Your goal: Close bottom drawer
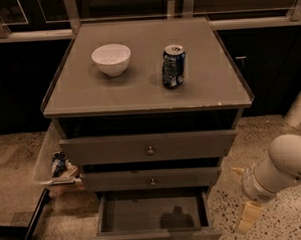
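- Bottom drawer (126, 239) is standing pulled out at the foot of the grey cabinet (214, 91), its flat wooden floor showing bare with a dark shadow lying on it.
- At far left, a clear plastic bin (43, 157) is sitting on the speckled floor beside the cabinet, holding crumpled wrappers (60, 164).
- On the smooth cabinet top, a round white bowl (111, 58) is resting to the left of an upright blue drink can (173, 66).
- Top drawer (191, 145) and middle drawer (183, 177) are each showing a small round knob at centre.
- At right, the gripper (238, 200) is hanging low beside the open drawer, touching nothing, its cream fingers (248, 217) spreading wide apart.
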### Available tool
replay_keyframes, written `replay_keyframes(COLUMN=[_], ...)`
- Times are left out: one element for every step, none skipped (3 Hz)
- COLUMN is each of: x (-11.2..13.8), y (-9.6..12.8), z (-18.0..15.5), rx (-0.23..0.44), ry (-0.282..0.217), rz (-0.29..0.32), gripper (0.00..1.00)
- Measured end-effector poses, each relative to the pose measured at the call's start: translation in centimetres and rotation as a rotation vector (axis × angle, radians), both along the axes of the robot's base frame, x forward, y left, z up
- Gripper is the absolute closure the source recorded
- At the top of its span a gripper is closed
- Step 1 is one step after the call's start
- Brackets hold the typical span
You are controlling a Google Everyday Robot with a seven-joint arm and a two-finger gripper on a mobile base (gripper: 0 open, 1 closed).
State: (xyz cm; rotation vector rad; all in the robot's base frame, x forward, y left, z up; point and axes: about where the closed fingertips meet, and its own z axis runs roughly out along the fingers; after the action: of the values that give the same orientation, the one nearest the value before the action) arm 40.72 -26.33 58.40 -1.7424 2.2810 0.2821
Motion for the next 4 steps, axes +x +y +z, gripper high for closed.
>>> replay_keyframes(x=[0.0,-0.2,-0.1,-0.4], y=[0.0,0.5,1.2,2.3], z=[0.0,-2.4,-7.0,-13.4], rx=[0.0,0.049,0.119,0.214], ry=[0.0,0.003,0.007,0.033], rz=[0.0,-0.001,-0.015,-0.018], gripper=[0.0,0.0,0.0,0.0])
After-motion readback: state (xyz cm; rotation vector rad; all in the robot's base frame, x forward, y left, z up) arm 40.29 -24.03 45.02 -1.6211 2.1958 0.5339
